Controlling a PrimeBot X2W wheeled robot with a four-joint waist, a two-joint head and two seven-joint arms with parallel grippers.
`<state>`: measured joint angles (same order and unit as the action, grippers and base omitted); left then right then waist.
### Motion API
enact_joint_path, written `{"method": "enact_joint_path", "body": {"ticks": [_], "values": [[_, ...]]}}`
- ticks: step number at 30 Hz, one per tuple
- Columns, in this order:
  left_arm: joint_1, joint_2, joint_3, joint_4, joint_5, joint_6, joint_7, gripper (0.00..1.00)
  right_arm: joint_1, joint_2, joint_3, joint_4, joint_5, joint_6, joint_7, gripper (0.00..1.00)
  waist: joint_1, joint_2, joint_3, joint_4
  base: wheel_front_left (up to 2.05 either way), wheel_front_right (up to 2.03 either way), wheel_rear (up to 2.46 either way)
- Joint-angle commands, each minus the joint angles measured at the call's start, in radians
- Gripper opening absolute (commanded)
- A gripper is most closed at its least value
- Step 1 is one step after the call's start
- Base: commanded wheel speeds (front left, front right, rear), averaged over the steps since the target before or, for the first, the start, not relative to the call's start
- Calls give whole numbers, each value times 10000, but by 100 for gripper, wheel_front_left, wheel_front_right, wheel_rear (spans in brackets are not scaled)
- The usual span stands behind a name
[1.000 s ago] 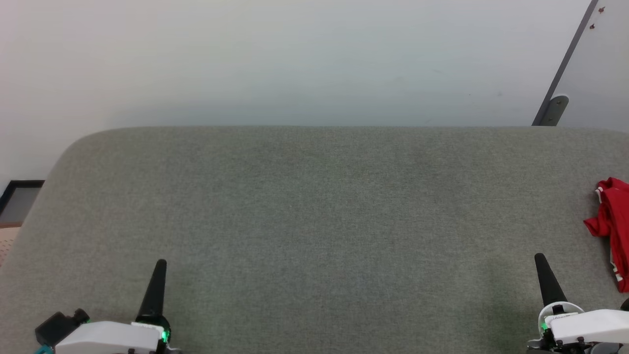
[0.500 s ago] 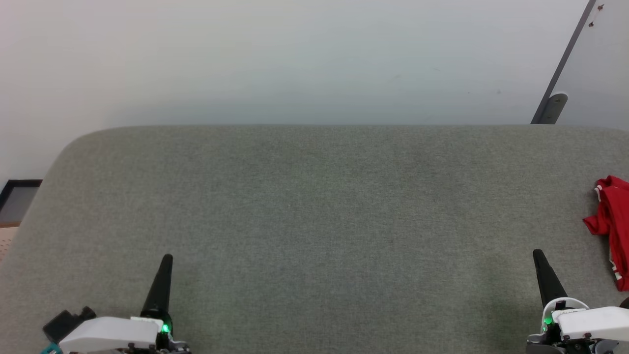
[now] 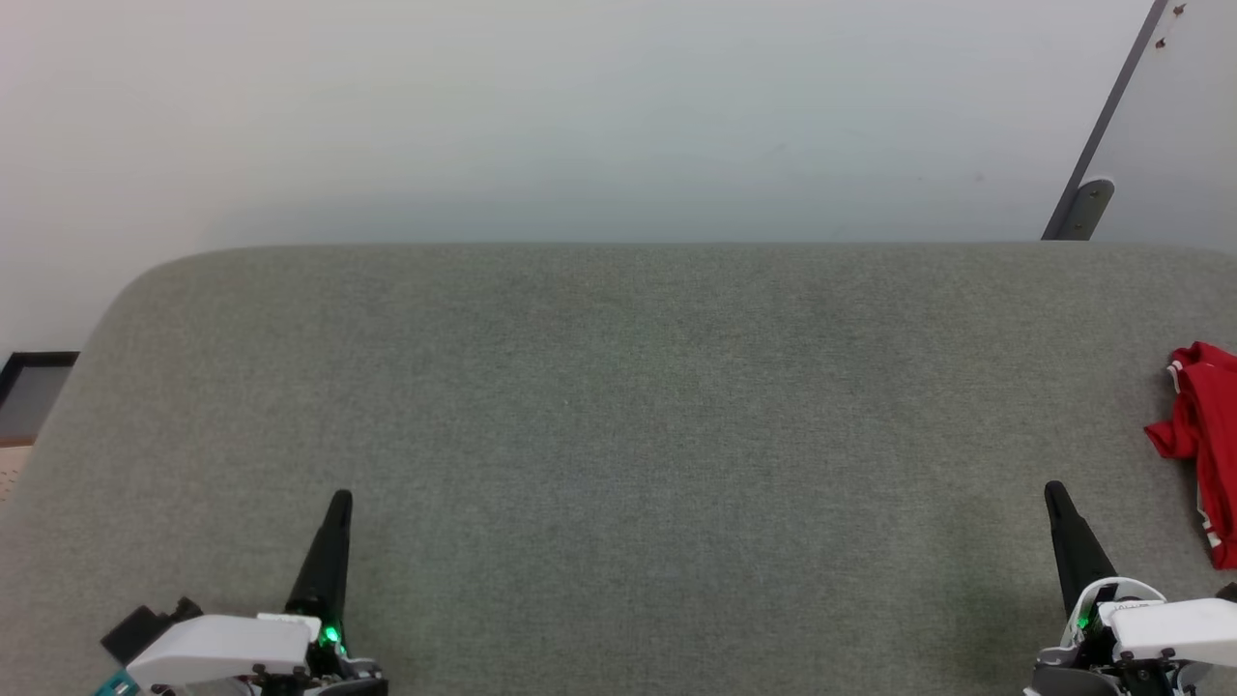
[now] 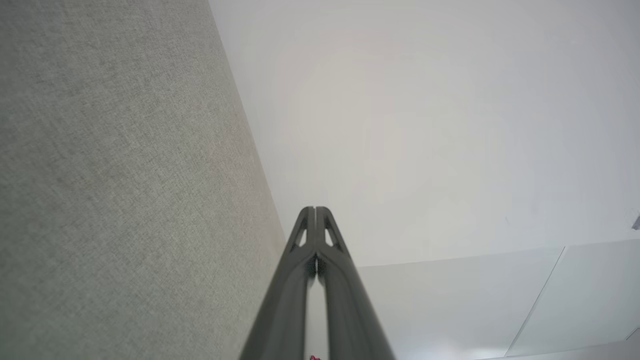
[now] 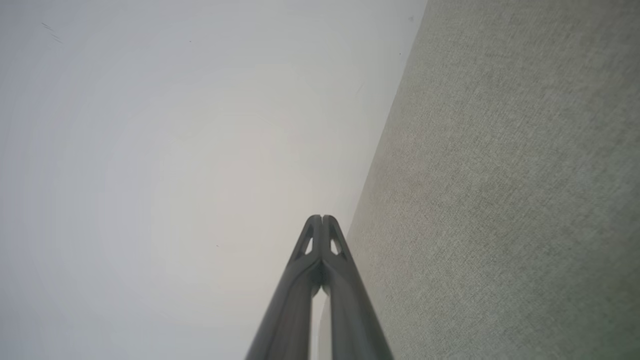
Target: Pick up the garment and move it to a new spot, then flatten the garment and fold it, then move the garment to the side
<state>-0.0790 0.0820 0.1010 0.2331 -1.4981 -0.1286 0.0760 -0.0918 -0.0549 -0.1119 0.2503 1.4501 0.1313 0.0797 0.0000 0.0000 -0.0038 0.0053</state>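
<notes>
1. Both claws are pinched fully closed, with nothing between their long dark fingers. From the head, the left claw (image 3: 339,501) sits at the lower left and the right claw (image 3: 1053,491) at the lower right. Each points away from the robot, well above the surface. Neither touches it.
2. Ahead of and between the claws spreads a broad grey-green fabric-covered surface (image 3: 618,406) with rounded far corners.
3. Beyond the fingertips, past the surface's far edge, rises a plain pale wall (image 3: 580,116).
4. The garment (image 3: 1203,435), a red jersey-style T-shirt with white trim, lies bunched on the surface to the right of the right claw.
   - It is slightly ahead of that fingertip, near it but apart, and cut off by the picture's edge.
   - Its visible part runs lengthwise from far to near, roughly parallel to the claw's fingers.
   - The left claw is well apart from it, across the whole surface, so the right arm is much nearer.
5. This layout fits a shirt waiting at the edge to be picked up. It equally fits one already set aside, and too little cloth shows to settle which.
6. Any reach for it would go sideways to the right, meeting the garment across its long axis.
7. Far beyond the right claw, a slim dark slanted metal bar with a rounded bracket (image 3: 1092,198) leans against the wall.
</notes>
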Motion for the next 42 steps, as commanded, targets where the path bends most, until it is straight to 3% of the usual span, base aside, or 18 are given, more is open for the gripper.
{"method": "enact_joint_path", "body": {"ticks": [1, 21, 42], "values": [[-156, -26, 36, -13, -160, -33, 41, 0, -134, 21, -17, -61, 252, -8, 34, 0, 0, 0, 4, -3, 0, 0, 0], [-361, -337, 138, 137, -1183, -39, 394, 0, -248, 70, -32, -75, 1669, -10, 380, 0, 0, 0, 69, -53, 0, 0, 0], [-353, -334, 142, 134, -1162, -39, 405, 0, -186, 67, -26, -65, 1642, -10, 378, 0, 0, 0, 69, -53, 0, 0, 0]]}}
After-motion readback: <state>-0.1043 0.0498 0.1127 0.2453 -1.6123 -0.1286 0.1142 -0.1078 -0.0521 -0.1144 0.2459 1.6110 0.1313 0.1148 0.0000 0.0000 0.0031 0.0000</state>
